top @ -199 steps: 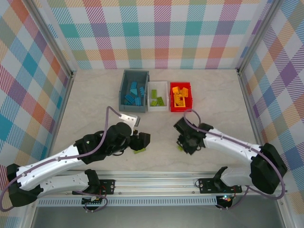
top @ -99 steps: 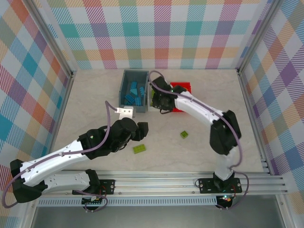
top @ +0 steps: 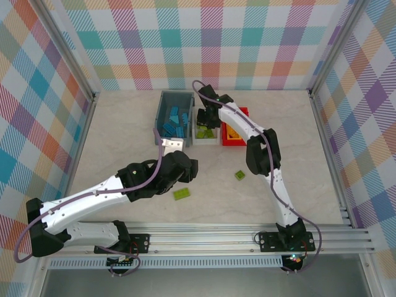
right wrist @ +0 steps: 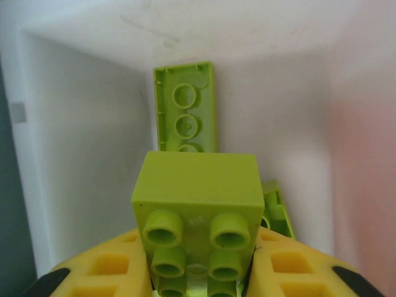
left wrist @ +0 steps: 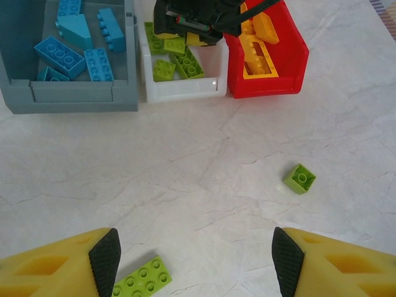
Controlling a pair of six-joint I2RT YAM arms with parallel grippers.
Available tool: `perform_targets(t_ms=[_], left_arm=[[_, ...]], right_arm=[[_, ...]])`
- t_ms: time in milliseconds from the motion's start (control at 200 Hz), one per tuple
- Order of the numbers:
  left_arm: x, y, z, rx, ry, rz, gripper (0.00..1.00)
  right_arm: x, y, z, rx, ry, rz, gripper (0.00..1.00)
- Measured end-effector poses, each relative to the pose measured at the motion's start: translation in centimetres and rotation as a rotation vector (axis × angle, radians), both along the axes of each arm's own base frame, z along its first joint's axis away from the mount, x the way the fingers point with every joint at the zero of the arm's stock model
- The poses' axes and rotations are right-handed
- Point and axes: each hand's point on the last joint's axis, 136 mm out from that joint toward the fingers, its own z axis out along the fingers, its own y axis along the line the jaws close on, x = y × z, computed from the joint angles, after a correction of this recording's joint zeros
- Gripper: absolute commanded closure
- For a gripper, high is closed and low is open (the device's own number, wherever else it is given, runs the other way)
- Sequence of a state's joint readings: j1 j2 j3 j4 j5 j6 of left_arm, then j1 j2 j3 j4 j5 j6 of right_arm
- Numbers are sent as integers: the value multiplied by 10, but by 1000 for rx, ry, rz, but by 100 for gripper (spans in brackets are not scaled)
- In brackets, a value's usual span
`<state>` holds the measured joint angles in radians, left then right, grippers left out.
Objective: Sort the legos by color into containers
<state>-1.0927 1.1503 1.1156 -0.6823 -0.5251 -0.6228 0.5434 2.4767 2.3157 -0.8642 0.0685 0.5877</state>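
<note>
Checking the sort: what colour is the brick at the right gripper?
Lime green; the brick shows best in the right wrist view.

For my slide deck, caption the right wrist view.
Right hand holding a green brick inside the white bin.

Table [left wrist: 185, 161]: grey-blue bin [left wrist: 71, 93], white bin [left wrist: 185, 86], red bin [left wrist: 266, 86], long green lego [left wrist: 142, 281], square lego [left wrist: 300, 178].
</note>
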Motion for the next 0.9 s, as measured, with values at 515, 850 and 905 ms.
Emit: perform_targets(t_ms=[515,850,905], left_arm=[[0,-6,12,-13,-26,-30,22],[22,14,-40,87,195,12,15],[21,22,-64,138,269,3,14]], right_arm=[[-23,-10,49,34,-26,13,41],[-109,-70,152,94,-248,8,36],[-132,-81,155,101,-261,12,35]])
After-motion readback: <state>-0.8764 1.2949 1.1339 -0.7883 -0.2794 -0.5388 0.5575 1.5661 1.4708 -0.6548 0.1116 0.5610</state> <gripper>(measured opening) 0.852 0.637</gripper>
